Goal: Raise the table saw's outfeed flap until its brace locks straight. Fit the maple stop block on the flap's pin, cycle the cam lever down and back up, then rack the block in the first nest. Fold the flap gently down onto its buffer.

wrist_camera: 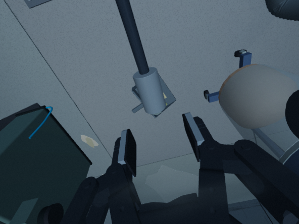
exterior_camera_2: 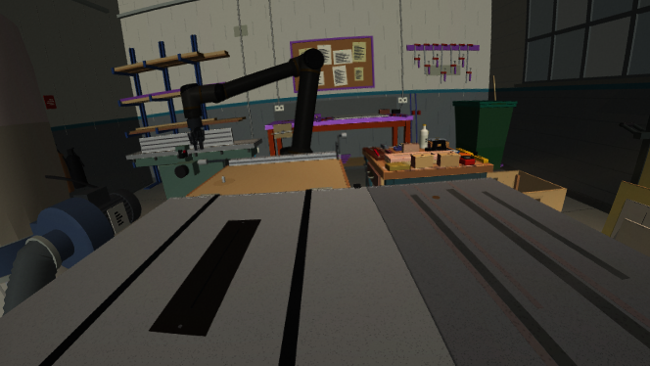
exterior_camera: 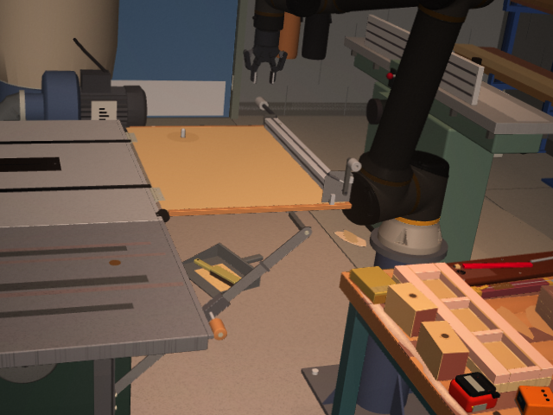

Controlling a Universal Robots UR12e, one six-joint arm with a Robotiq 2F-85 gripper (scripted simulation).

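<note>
The outfeed flap (exterior_camera: 225, 167) stands level with the saw table (exterior_camera: 71, 214), and its brace (exterior_camera: 263, 266) runs straight from under the flap down to the saw. A small pin (exterior_camera: 182, 132) stands near the flap's far corner by the saw. A rail along the flap's outer edge ends in a grey-tipped handle (exterior_camera: 261, 103) at the far end and a cam lever (exterior_camera: 350, 172) upright at the near end. Two maple blocks (exterior_camera: 408, 308) sit on the bench beside the pink rack (exterior_camera: 473, 312). My gripper (exterior_camera: 264, 73) hangs above the far handle (wrist_camera: 149, 92), open and empty.
The green jointer (exterior_camera: 446, 125) stands beyond the rail, with open floor between. My arm's base (exterior_camera: 402, 192) sits just past the flap's near corner. A grey tray (exterior_camera: 221, 270) lies on the floor under the flap. A dust collector motor (exterior_camera: 89, 100) stands behind the saw.
</note>
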